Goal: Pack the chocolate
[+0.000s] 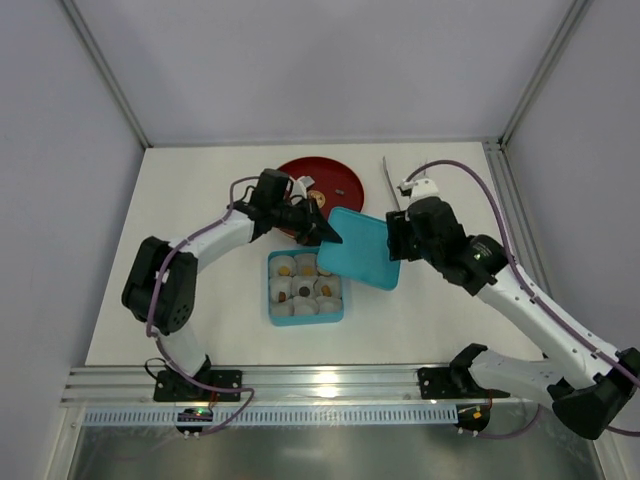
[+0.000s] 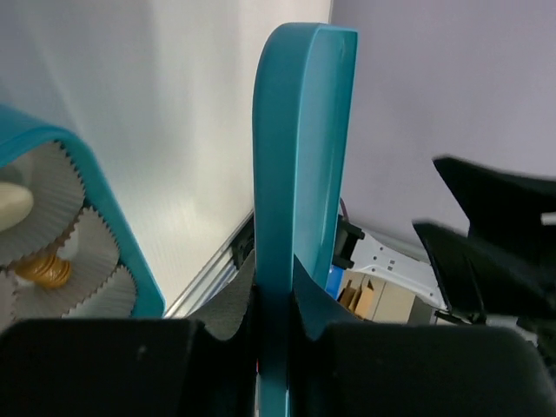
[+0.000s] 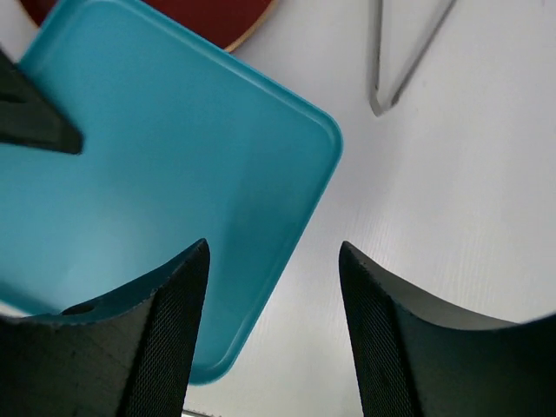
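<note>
The chocolate sits in a teal box near the middle of the table. The small tan and dark brown pieces rest in crinkled white paper cups that fill the box. The left wrist view shows a corner of the box with a tan piece and a cream one in their cups. The left gripper is clamped on the left edge of a teal lid. From its own camera the lid appears edge-on, pinched between the two dark fingers of the left gripper. The lid is up and to the right of the box, with its near-left corner over the box's upper right rim. The right gripper is at the lid's right side with its jaws apart. In the right wrist view the lid runs under the left finger of the right gripper. Whether that finger touches the lid is hard to tell from this angle. The tip of the left gripper shows at the lid's far edge. A red plate lies behind the lid, partly covered by it, and its rim is visible from the right wrist. Metal tongs lie on the table to the right of the plate, and their closed end is just beyond the lid's corner.
</note>
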Robot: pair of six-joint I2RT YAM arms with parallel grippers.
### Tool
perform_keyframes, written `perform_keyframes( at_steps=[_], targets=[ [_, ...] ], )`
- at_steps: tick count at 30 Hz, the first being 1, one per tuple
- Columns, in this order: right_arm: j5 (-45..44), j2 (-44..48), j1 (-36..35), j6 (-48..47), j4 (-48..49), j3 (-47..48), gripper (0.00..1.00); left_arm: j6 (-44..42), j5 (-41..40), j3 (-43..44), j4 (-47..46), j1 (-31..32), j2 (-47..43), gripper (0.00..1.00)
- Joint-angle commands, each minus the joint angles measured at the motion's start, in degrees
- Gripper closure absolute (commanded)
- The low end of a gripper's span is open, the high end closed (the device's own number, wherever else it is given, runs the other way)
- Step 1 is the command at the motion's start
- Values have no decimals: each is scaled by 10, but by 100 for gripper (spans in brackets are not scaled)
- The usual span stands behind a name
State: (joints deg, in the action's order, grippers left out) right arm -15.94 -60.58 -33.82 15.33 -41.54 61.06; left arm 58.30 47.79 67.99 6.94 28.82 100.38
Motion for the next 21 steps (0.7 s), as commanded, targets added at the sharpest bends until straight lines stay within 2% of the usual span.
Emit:
perform_keyframes(
  at_steps=[1,5,7,10,15,21],
  targets=[
    [-89,23,-97,-55,23,48,37,-35,25,31,127,-19,-37,100],
    [-139,10,-250,-103,15,64,37,-42,48,28,185,-45,-56,100],
    [-160,-10,-293,-115,5,71,37,-74,45,50,261,-53,-62,100],
    [-201,-45,-373,-130,-13,91,37,-76,55,51,298,-64,-75,100],
    [-247,-93,-465,-136,-42,131,37,-80,52,51,344,-68,-95,100],
    [-279,-155,-519,-142,-57,158,37,-65,49,25,342,-70,-120,100]
  ],
)
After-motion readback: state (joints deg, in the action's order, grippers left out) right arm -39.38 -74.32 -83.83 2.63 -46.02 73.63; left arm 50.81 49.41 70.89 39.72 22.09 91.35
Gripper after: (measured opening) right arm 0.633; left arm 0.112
